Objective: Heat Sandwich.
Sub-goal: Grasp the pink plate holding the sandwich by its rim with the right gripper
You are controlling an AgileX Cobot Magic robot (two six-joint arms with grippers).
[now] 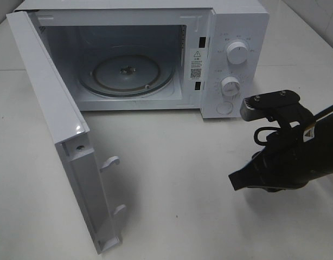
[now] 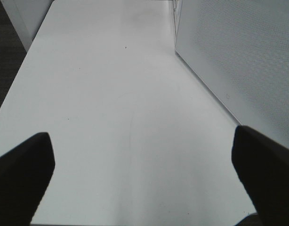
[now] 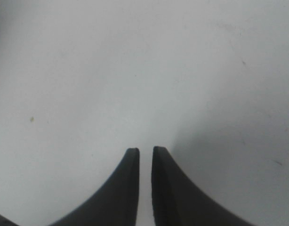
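Observation:
The sandwich is out of view in every frame. A white microwave (image 1: 231, 32) stands at the back with its door (image 1: 58, 135) swung wide to the left. Its glass turntable (image 1: 126, 73) is bare. My right gripper (image 1: 232, 181) hovers low over the table, right of and in front of the microwave. In the right wrist view this right gripper (image 3: 145, 149) has its fingers only a narrow slit apart, with nothing between them. My left gripper (image 2: 142, 134) is open wide over bare table and holds nothing. It does not show in the exterior high view.
The white table (image 1: 172, 179) runs in front of the microwave. The open door juts toward the front left edge with two latch hooks (image 1: 109, 162). Its dotted panel (image 2: 238, 56) lies close beside my left gripper. Two dials (image 1: 236, 54) sit on the control panel.

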